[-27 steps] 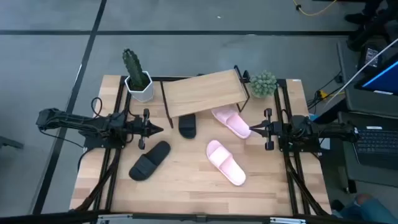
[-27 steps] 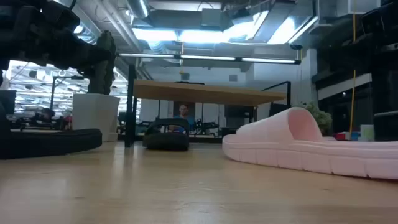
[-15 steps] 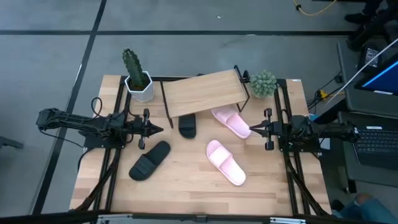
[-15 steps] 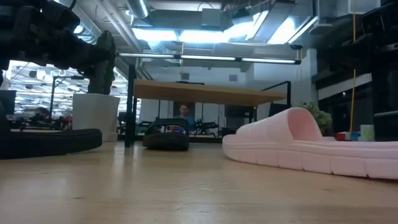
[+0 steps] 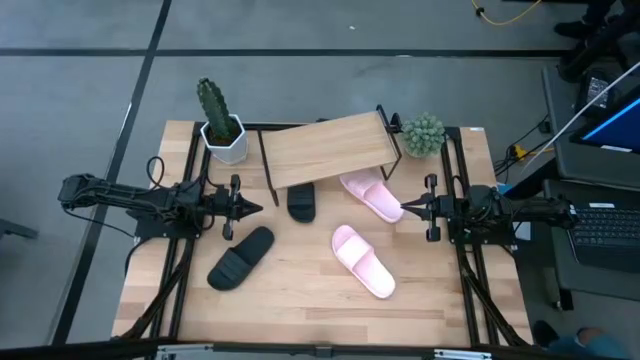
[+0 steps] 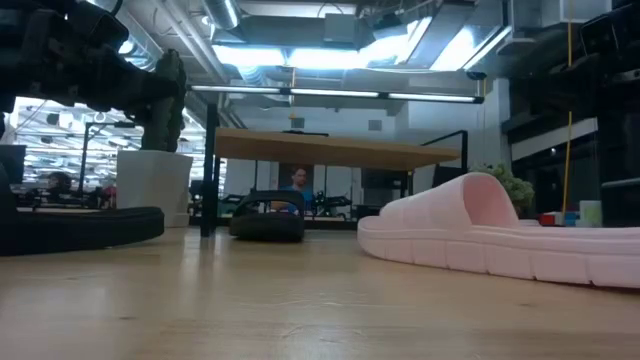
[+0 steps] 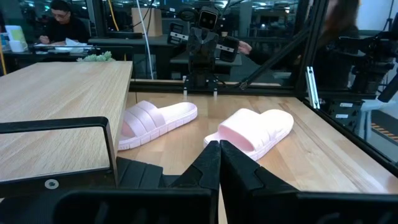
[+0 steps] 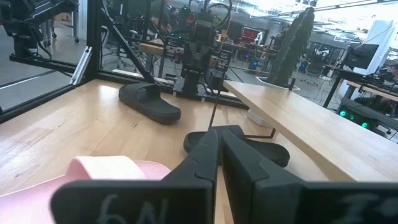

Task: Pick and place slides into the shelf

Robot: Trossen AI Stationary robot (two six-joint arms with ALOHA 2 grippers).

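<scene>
Both the left gripper (image 5: pixel 247 208) and right gripper (image 5: pixel 405 208) rest pressed together; loose slides, black (image 5: pixel 240 257) at seven o'clock, pink (image 5: pixel 363 260) at five, could skid off against the shelf (image 5: pixel 325 150) legs

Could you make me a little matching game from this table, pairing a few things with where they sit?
Things:
1. cactus
2. black slide
3. pink slide
4. round green plant

Places:
A. partly under the shelf
B. out on the open tabletop
C. white pot by the shelf's left end
D. by the shelf's right end

Pairs: 1-C, 2-A, 3-B, 4-D
</scene>
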